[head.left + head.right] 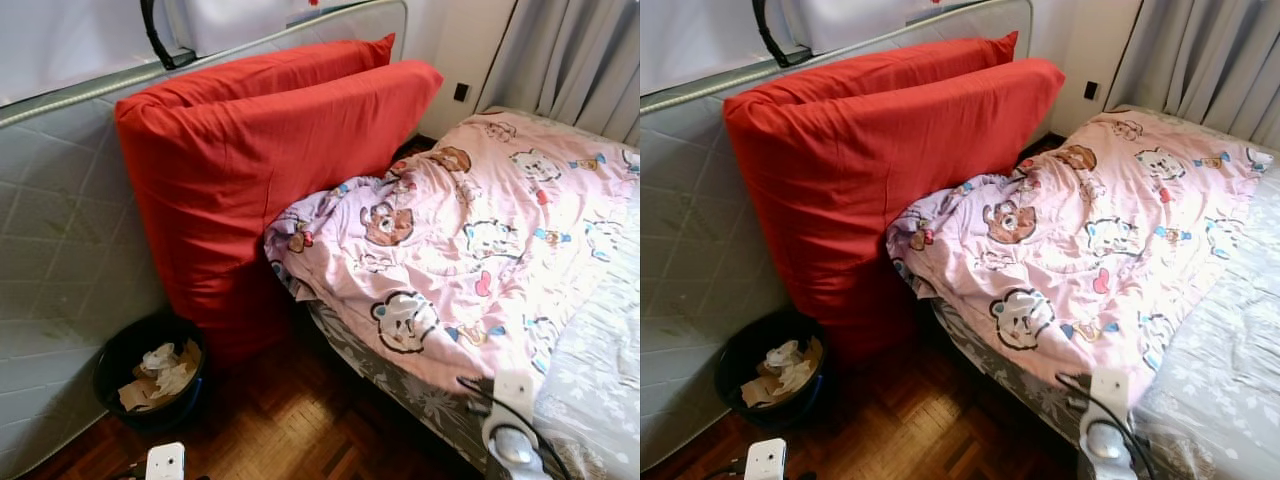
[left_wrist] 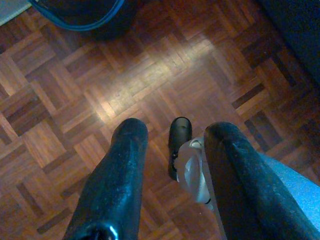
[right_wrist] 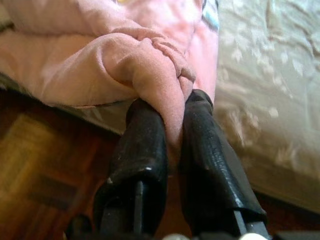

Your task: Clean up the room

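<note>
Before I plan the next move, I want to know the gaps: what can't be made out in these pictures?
- Right gripper: its fingers are pinched on the pink blanket, and the fold hides the fingertips in the right wrist view.
- Bin: crumpled paper on top covers whatever lies below, head views.
- Bed's right side: cut off by the frame edge.
- Left gripper: fingers apart over the parquet floor; their bases run off the picture.
</note>
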Motion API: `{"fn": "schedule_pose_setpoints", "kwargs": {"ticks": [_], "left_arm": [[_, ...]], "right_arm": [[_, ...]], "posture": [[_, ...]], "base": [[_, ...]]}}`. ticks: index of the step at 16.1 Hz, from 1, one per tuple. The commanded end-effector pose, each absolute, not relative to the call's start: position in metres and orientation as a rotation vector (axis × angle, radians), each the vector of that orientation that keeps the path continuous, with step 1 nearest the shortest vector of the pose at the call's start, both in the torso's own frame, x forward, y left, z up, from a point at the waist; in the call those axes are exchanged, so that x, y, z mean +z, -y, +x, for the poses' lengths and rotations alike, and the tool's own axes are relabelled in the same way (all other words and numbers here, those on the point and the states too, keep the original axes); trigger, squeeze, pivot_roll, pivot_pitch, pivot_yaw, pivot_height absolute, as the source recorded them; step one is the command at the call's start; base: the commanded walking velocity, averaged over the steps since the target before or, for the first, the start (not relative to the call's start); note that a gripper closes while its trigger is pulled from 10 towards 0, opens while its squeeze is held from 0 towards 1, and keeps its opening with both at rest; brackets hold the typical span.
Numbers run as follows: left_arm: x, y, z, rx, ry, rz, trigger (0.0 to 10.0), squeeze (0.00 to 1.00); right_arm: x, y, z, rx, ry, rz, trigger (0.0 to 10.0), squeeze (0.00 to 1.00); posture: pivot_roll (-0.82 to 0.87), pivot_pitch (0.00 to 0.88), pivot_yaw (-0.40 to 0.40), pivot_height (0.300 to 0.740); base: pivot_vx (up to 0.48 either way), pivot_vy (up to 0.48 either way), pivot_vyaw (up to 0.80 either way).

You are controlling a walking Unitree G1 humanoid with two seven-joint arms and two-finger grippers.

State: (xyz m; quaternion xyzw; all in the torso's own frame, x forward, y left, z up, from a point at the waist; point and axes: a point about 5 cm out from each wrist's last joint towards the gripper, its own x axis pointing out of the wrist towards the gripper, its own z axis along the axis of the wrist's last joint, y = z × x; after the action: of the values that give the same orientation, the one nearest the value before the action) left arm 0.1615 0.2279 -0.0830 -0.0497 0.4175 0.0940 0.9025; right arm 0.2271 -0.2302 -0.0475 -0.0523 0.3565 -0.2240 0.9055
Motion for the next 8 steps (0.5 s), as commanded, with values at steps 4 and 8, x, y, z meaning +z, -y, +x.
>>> {"fn": "schedule_pose_setpoints", "kwargs": {"ticks": [4,8], "left_arm": [[-0.084,-0.229,0.158,0.180,-0.880,-0.093,10.0,0.00],[-0.084,-0.229,0.158,0.179,-0.881,-0.093,10.0,0.00]], "right_arm": [[-0.059,0.230,0.211,-0.449,-0.812,-0.096,10.0,0.00],[-0.064,0.224,0.206,-0.396,-0.842,-0.061,10.0,0.00]], "posture": [[0.10,0.047,-0.015,0.740],[0.10,0.047,-0.014,0.740]], "base": [[0.000,0.000,0.00],[0.000,0.000,0.00]]}}
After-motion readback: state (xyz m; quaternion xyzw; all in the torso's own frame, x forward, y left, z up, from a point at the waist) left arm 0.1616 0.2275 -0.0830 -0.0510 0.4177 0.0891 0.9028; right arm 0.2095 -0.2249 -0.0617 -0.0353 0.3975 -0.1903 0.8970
